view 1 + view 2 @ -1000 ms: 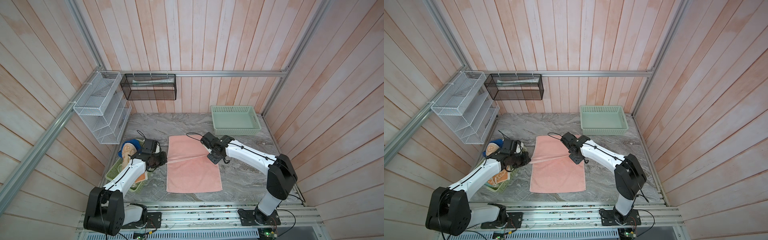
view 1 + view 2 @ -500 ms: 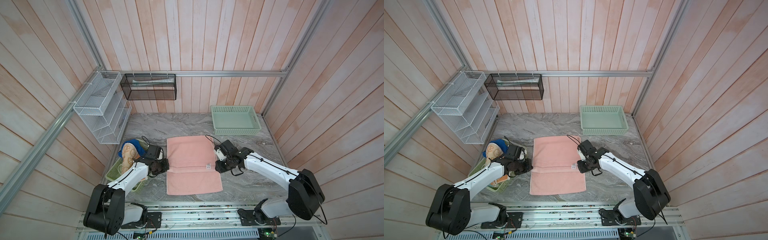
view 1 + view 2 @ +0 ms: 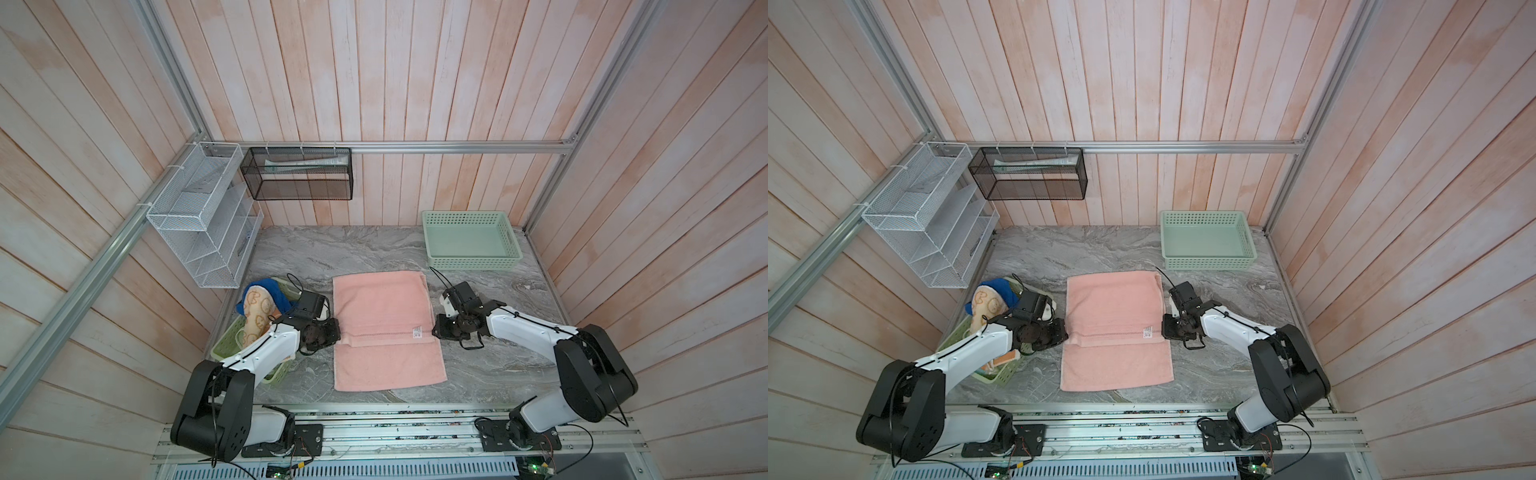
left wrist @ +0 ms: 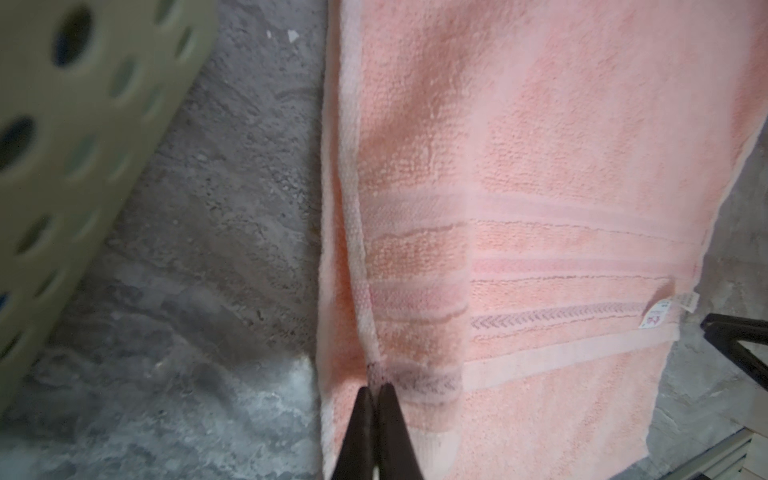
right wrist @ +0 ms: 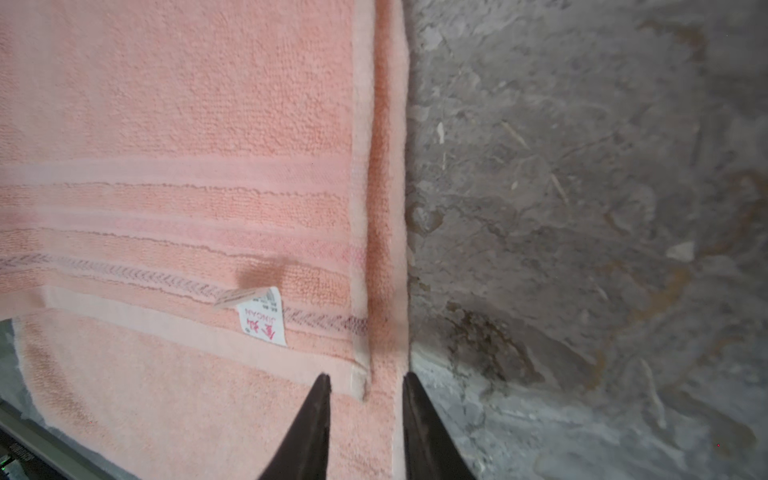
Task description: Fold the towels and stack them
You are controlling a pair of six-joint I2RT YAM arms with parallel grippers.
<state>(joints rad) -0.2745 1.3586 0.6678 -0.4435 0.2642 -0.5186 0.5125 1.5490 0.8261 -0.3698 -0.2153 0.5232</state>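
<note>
A pink towel [image 3: 382, 307] [image 3: 1113, 303] lies on the marble table, its far part folded forward so a hem with a white label crosses it. My left gripper [image 3: 334, 332] [image 4: 376, 390] is shut on the left corner of that folded hem. At the hem's right end my right gripper [image 3: 436, 330] [image 5: 365, 380] stands open, its jaws straddling the towel's [image 5: 166, 104] side edge without gripping it. A blue towel [image 3: 270, 289] and a cream-and-orange patterned towel [image 3: 257, 309] are heaped in the green basket [image 3: 232, 345] at the left.
A second pale green basket [image 3: 471, 241] stands at the back right with nothing in it. White wire shelves [image 3: 199, 224] hang on the left wall and a black mesh basket [image 3: 297, 174] on the back wall. The metal rail [image 3: 395, 432] runs along the table's front.
Both grippers moved down and a little toward the table's front, and the folded layer now lies flat. The right gripper has opened and let go of the towel.
</note>
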